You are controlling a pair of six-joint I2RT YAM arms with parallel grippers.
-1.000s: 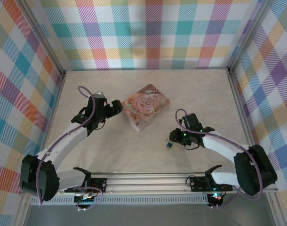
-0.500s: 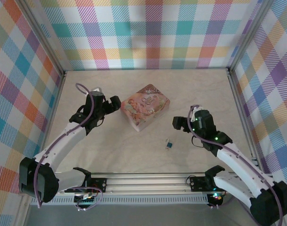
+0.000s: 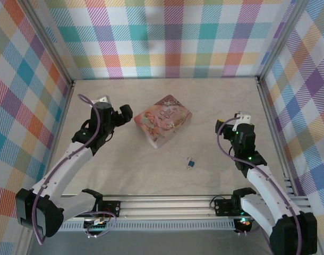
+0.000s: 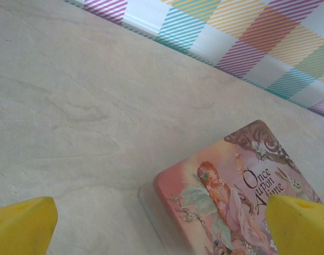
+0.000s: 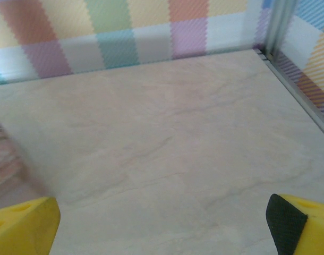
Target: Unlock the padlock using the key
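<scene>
The pink tin box (image 3: 164,121) lies shut on the worktop (image 3: 114,164), and its inside is hidden. My left gripper (image 4: 159,226), just beside the box, is spread wide and empty. My right gripper (image 5: 162,226) is likewise. The padlock (image 3: 190,163) lies apart from both.

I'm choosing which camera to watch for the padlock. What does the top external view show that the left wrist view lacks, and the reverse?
From above: the padlock lying on the table, apart from the tin box, and the open right gripper. From the left wrist: the lid's lettering, "Once upon A time", close up. Both: the tin box, the open left gripper beside it, the table, the plaid wall.
</scene>
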